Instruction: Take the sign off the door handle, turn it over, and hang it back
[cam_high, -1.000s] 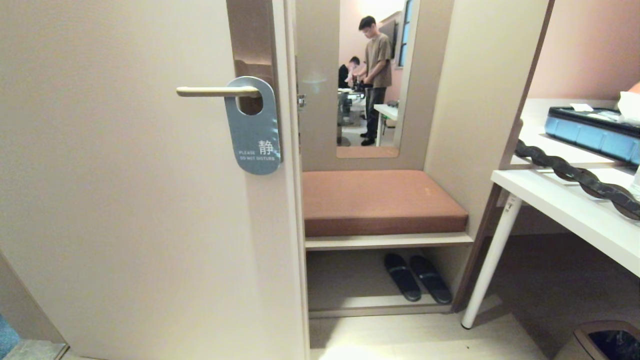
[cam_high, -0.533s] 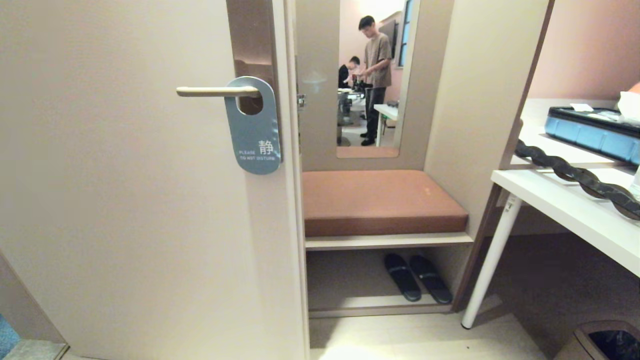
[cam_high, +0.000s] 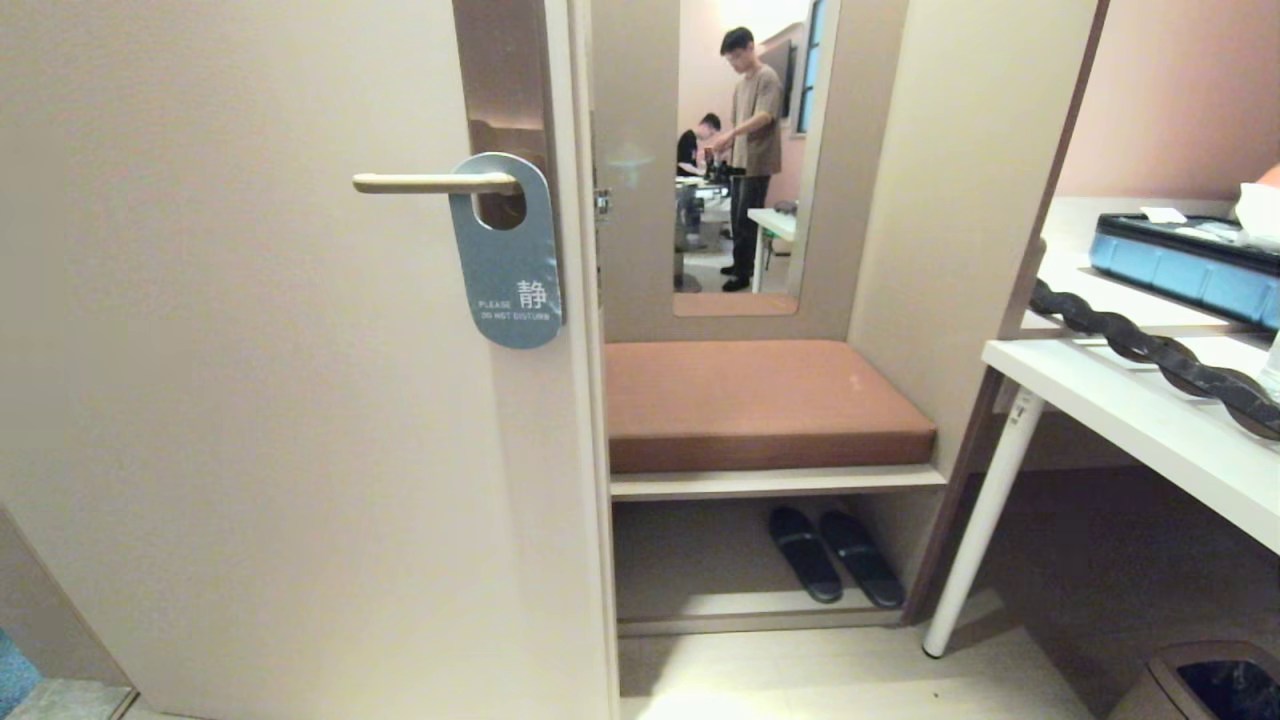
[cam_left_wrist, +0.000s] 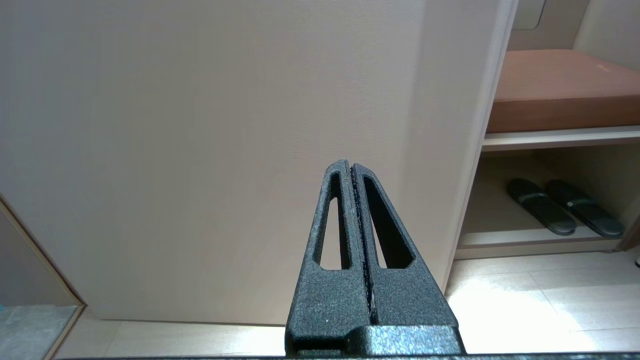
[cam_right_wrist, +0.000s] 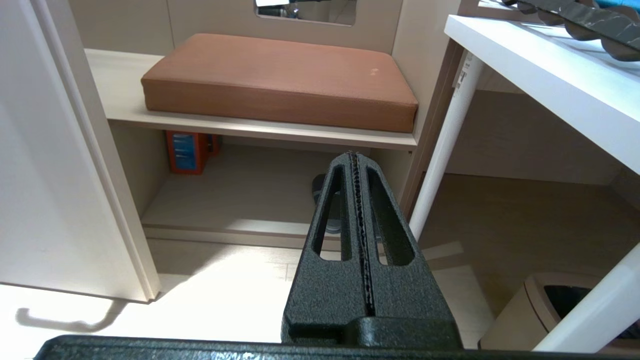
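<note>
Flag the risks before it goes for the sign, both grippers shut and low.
1. The sign hangs at the pivot end of the door handle, so it probably must slide along the whole lever and could snag or drop.
2. It lies flat against the door, leaving little edge to pinch.
3. The left gripper and right gripper are both shut and far below the handle.

Warm, soft indoor light — the door (cam_high: 250, 400) evenly lit, no hard glare on it. A bright patch washes out the floor (cam_right_wrist: 225, 295) near the bench, and the handle's shadow (cam_right_wrist: 65, 317) falls there. Under the table (cam_high: 1150, 420) it is dim. Straight edges bow slightly at the head view's borders — focus is sharp.
</note>
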